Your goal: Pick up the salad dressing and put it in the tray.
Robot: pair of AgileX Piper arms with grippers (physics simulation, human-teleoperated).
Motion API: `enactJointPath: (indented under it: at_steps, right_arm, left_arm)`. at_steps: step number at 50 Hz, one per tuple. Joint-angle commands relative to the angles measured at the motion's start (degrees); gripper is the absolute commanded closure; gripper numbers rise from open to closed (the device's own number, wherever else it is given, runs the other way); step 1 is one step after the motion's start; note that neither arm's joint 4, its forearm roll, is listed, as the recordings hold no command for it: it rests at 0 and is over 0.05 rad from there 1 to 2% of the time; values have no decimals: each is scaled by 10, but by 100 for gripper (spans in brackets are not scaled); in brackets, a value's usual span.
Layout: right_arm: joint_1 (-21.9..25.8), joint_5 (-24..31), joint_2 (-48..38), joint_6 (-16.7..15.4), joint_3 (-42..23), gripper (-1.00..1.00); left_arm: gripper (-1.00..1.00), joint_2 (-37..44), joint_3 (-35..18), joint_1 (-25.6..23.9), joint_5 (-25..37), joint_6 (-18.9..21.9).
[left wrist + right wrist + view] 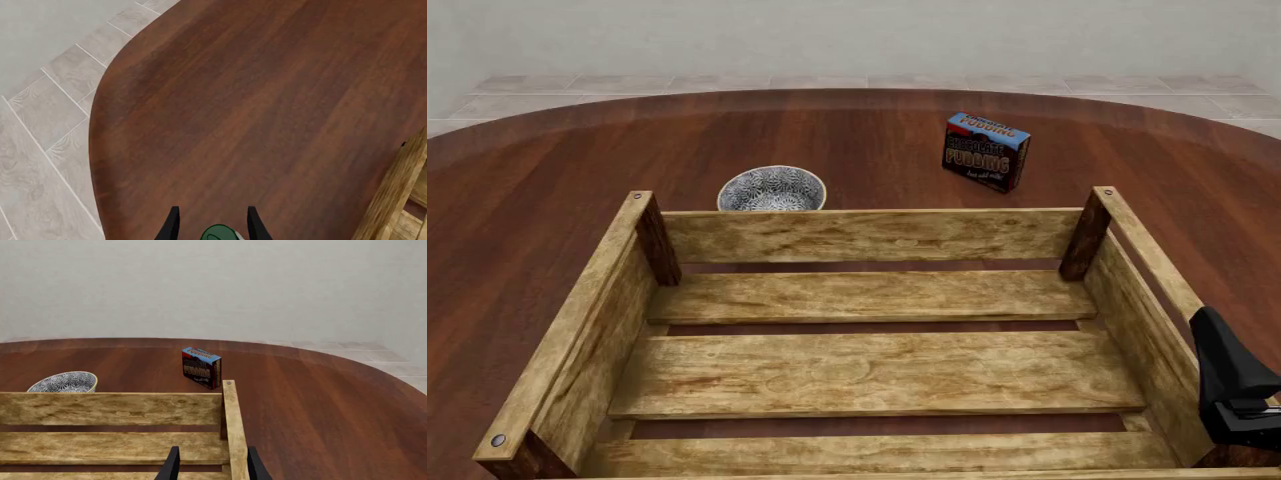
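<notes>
Your left pincer (pixel 211 227) shows 2 dark fingers set narrowly around the salad dressing (pixel 220 234); only its green cap peeks between them, so it appears gripped, held above the dark wood desk (pixel 253 110). The wooden tray (pixel 400 200) edges into that wrist view, just beside the pincer. You seem to be in the carrying step: next, bring the bottle over the tray wall (pixel 868 235) and lower it onto the slats. Your right pincer (pixel 211 465) hovers over the tray's corner, fingers apart, holding nothing. Beyond sit a patterned bowl (pixel 771 189) and a box reading "PUDDING" (pixel 985 151).
</notes>
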State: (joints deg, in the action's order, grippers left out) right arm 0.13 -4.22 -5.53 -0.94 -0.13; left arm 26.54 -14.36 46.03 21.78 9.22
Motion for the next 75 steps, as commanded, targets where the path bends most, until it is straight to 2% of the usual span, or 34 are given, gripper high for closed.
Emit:
enactJointPath:
  at_steps: [1, 22, 44, 49, 50, 75]
  right_arm:
    - [-2, 4, 6, 0, 0, -100]
    - [-4, -2, 1, 2, 0, -100]
    - [-6, -9, -7, 4, 1, -100]
    - [-7, -7, -4, 4, 1, -100]
    - [-7, -6, -3, 4, 1, -100]
    - [-8, -5, -2, 4, 0, -100]
  left_arm:
    - [-100, 23, 26, -9, -15, -6]
    - [-100, 79, 45, -1, -57, -11]
    - [-100, 118, 56, -1, -76, -17]
    - [-100, 124, 60, -9, -74, -30]
    - [100, 125, 60, -7, -74, -29]
    - [100, 73, 38, -28, -33, -67]
